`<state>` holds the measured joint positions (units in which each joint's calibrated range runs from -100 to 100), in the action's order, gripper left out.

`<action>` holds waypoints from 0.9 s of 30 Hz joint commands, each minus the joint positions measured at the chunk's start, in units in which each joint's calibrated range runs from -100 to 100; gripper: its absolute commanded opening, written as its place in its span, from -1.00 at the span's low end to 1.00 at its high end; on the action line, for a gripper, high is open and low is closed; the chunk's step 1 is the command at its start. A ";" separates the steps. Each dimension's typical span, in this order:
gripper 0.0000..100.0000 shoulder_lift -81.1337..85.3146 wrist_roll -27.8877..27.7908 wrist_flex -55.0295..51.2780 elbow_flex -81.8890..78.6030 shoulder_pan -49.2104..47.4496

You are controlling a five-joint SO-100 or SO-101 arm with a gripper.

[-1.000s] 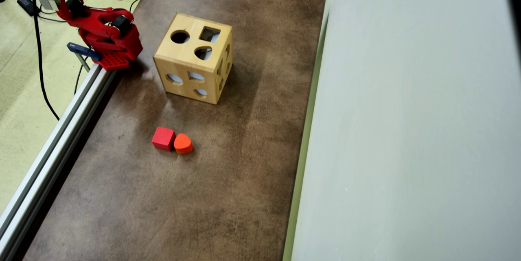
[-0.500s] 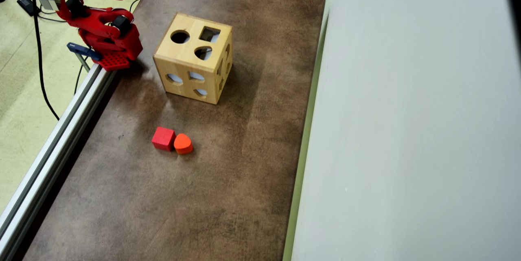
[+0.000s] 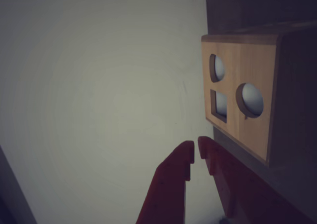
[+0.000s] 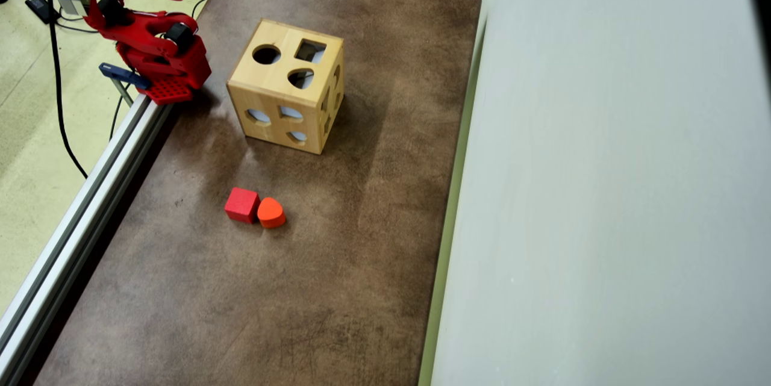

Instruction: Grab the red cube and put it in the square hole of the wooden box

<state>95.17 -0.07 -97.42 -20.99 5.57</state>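
The arm point(image 4: 150, 43) is sitting folded up at the top-left corner of the tabletop point(image 4: 337, 289) in the overhead view, and a good part of it is getting cut off by the picture's top edge — the red beak-like part near the top could be the gripper, but I can't say for sure from up there. The wrist view is helping more: the gripper point(image 3: 195, 152) is poking in from the bottom edge, its red fingers point(image 3: 173, 179) nearly touching at the tips with just a thin slit between them, clenched on nothing. That view is dim and murky, mostly filled with a pale blank surface.

The wooden box point(image 4: 286, 85) is standing toward the far end of the tabletop, close to the arm's base. Its top face is showing the square hole point(image 4: 310, 50) next to a round cutout point(image 4: 266, 54) and a rounded teardrop-like cutout point(image 4: 300, 78). In the wrist view the box is running off the right edge.

The red cube point(image 4: 242, 205) is lying on the tabletop closer to the left edge than the right, well apart from the box, and touching an orange heart-like block point(image 4: 271, 212) on its right side. The cube's other sides are all open — lots of bare brown surface toward the near edge and the left rail point(image 4: 78, 217).
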 commanded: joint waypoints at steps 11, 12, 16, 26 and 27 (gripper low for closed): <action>-0.95 -44.77 -0.39 0.63 26.54 2.53; -0.95 -47.48 -0.39 0.63 27.52 4.24; -0.95 -57.25 -0.44 0.71 28.60 13.30; -0.95 -69.82 -17.68 0.79 27.97 18.06; -0.95 -70.75 -20.37 0.79 27.79 18.06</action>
<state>26.44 -11.65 -97.18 5.64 23.32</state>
